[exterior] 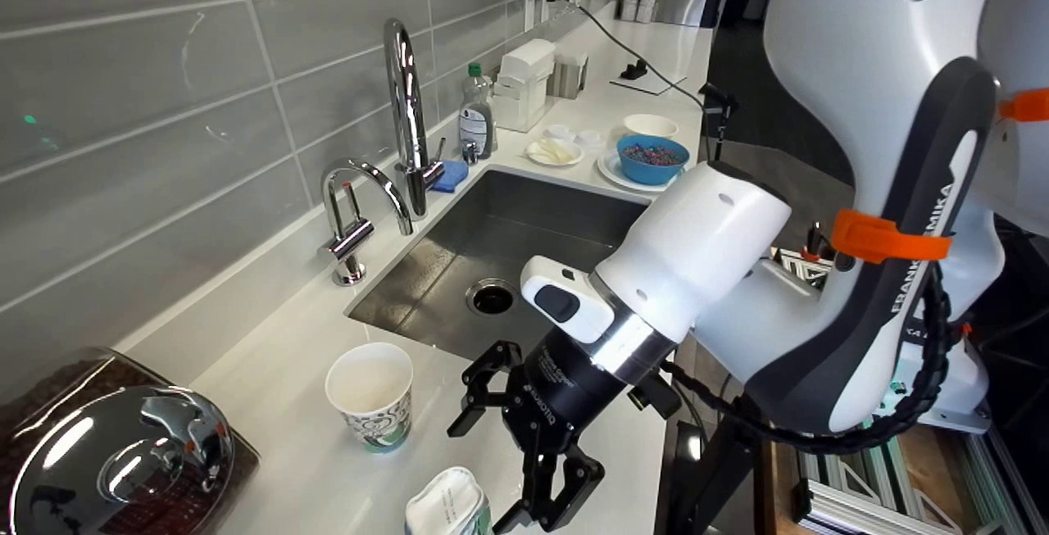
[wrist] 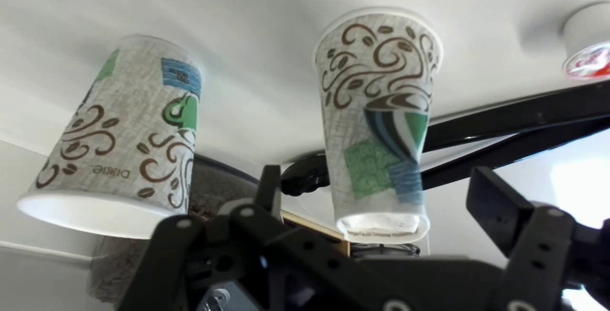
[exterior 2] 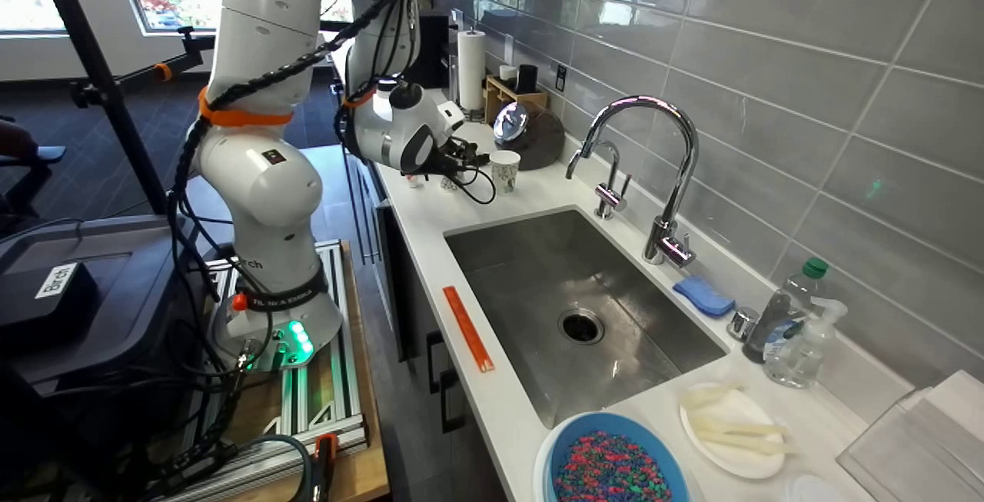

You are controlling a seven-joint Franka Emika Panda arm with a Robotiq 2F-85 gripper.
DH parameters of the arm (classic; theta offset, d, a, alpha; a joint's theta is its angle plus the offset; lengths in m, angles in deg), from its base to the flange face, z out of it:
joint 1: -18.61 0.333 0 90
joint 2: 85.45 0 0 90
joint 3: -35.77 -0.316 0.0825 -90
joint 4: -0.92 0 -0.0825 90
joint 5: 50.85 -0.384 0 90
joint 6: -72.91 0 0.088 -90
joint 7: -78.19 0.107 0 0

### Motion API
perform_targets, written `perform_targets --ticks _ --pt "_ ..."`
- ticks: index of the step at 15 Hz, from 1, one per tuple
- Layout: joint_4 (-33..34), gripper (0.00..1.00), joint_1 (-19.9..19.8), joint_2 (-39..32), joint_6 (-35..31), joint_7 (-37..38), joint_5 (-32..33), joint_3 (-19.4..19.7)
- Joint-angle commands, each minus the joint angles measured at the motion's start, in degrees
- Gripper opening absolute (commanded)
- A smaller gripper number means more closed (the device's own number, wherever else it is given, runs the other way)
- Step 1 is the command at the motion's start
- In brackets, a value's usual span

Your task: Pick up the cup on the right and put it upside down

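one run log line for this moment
fingers: open, holding nothing; target cup: upside down on counter; second cup: upright; status: flip looks done

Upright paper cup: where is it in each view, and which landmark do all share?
In an exterior view: upright paper cup, left of centre, low.
In an exterior view: the cup, just above centre.
Wrist view: the cup, at left, open rim toward the picture's bottom.
Shared landmark: the shiny-lidded jar near the cup, only partly showing in the wrist view.
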Motion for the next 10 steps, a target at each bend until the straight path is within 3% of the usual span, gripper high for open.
perform_targets --ticks 1,10 --pt "-3.85 1.0 2.0 9.17 11.16 2.89 -4.81 -1.06" --pt "-2.45 1.0 0.36 20.29 31.39 18.62 -6.47 -8.77"
